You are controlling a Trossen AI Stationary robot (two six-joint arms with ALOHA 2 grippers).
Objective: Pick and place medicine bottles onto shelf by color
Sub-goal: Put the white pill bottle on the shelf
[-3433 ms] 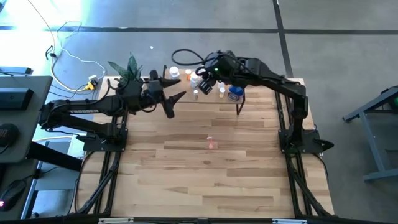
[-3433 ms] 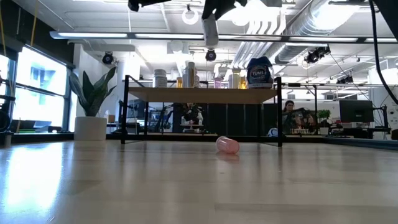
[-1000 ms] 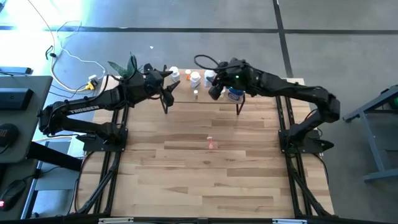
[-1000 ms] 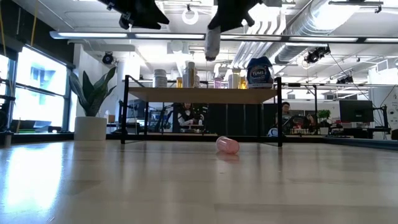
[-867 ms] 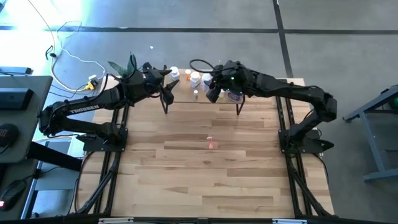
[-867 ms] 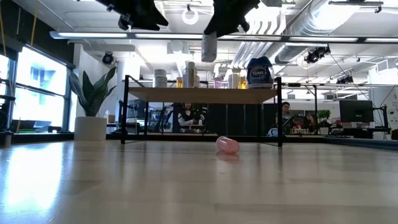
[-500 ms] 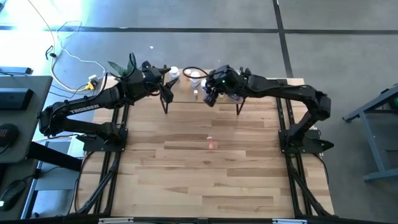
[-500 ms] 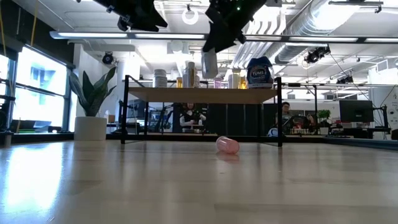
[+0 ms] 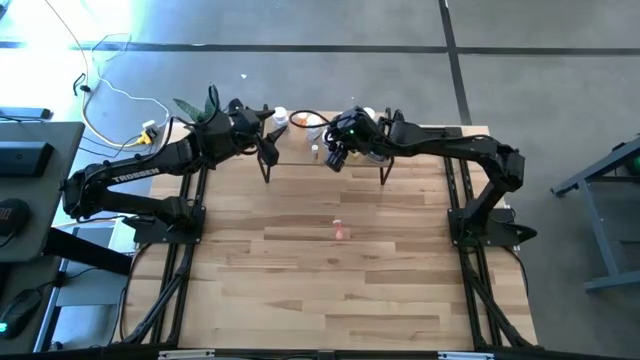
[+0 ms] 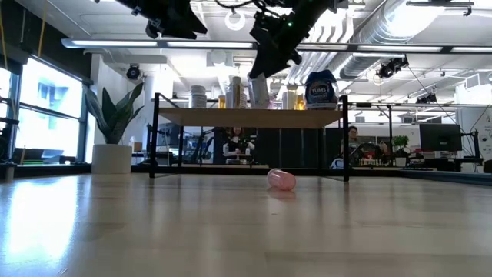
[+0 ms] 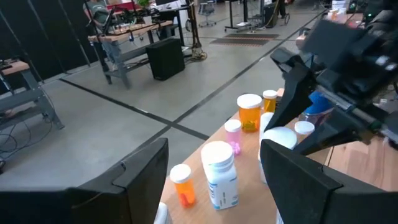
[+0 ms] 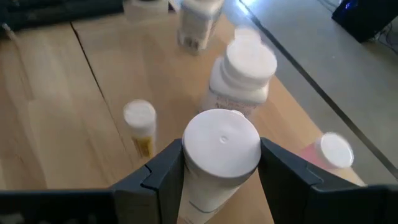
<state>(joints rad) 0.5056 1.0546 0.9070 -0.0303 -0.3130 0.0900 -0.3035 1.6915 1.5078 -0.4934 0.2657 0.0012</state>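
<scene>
Change: right gripper [image 12: 221,163] has dropped from above the shelf [image 10: 250,116] to bottle height, carrying its white bottle [image 12: 220,152] straight down; left arm has also shifted.
Right gripper: fingers [image 12: 160,171] pinch the white bottle at both sides, cap up. In the low view the bottle [image 10: 259,91] hangs tilted, its base at or just over the shelf board; contact cannot be told.
Left gripper: [image 11: 214,171] hovers over the shelf's left end, fingers spread wide, nothing between them.
Shelf: light-wood board on black legs at the table's far edge [image 9: 375,165].
Bottles on shelf: a white bottle with blue label [image 11: 219,173], a small white-capped orange vial [image 11: 182,183], a pink one [image 11: 233,134], an amber one with white cap [image 11: 249,112]. Right wrist view adds a broad white bottle [image 12: 244,78], a small yellow-labelled vial [image 12: 140,126] and a pink bottle [image 12: 326,155], all near the held one.
Blue bottle: squat, stands at the shelf's right end [image 10: 320,88].
Stray: a pink bottle [image 10: 281,179] lies on its side on the table [image 9: 330,290], well apart from the shelf.
Background: potted plant [image 10: 113,131] at the shelf's left.
</scene>
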